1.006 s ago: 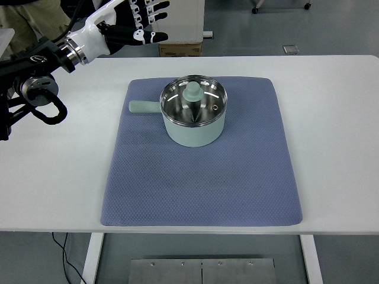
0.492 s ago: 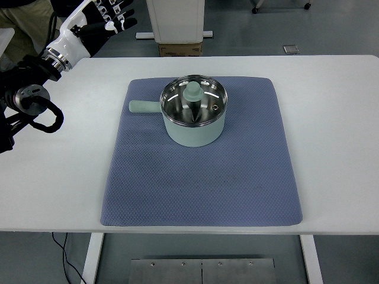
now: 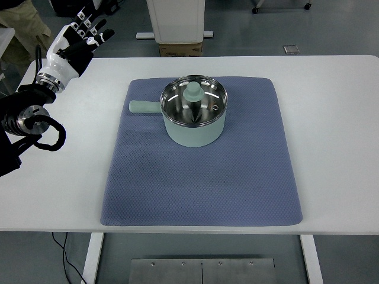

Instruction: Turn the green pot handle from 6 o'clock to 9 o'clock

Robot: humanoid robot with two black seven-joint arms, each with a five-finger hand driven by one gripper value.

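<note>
Top view shows the white table carrying a blue mat, with the green pot on the mat's far half and its handle pointing to the table's left edge, so the turn to nine o'clock looks done. The left hand hangs past the far left corner, fingers spread and empty, well apart from the pot.

You see the pale green lidded pot upright on the mat's far half, its stubby handle pointing left.

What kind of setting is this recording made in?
Probably a robotics lab or test room, not a home kitchen: a plain white table on a grey floor, a green pot staged on a blue mat, nothing else.
</note>
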